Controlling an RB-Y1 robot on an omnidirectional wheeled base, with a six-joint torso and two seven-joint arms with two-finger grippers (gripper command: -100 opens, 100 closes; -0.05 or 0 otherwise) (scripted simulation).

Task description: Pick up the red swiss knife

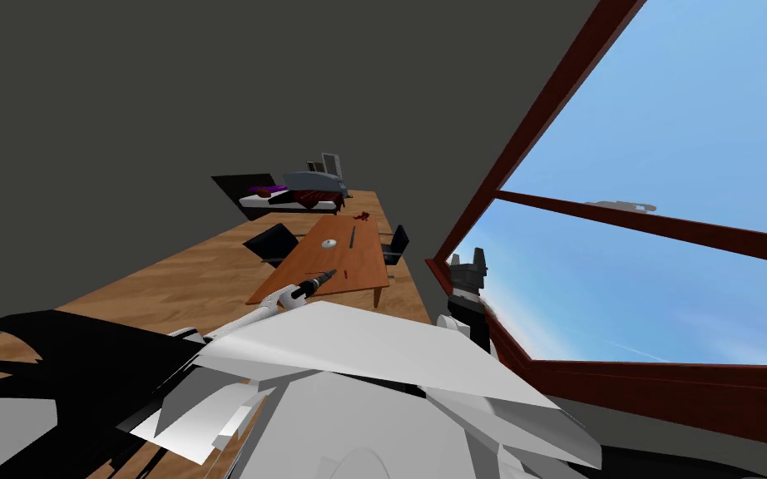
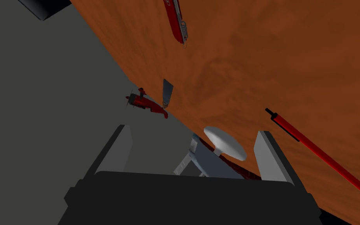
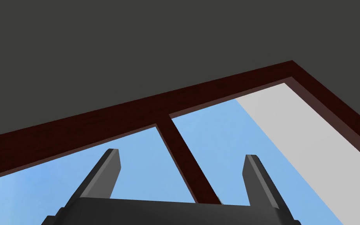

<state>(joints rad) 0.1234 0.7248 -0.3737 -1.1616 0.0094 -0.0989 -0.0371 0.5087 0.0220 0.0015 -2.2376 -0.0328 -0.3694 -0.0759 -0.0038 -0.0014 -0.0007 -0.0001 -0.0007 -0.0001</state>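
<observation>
Left gripper (image 2: 193, 133) and right gripper (image 3: 182, 153) are held wide. With the red swiss knife (image 2: 177, 21) seemingly at twelve o'clock, the red pen (image 2: 319, 153) at three could be grasped mistakenly.

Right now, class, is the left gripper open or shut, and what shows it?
Open. The left gripper has its two fingers wide apart, nothing pressed between them; the red swiss knife lies ahead on the brown table.

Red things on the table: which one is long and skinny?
The red pen, thin with a black tip and clip. The red swiss knife is shorter and broader; the red toy plane has wings.
</observation>
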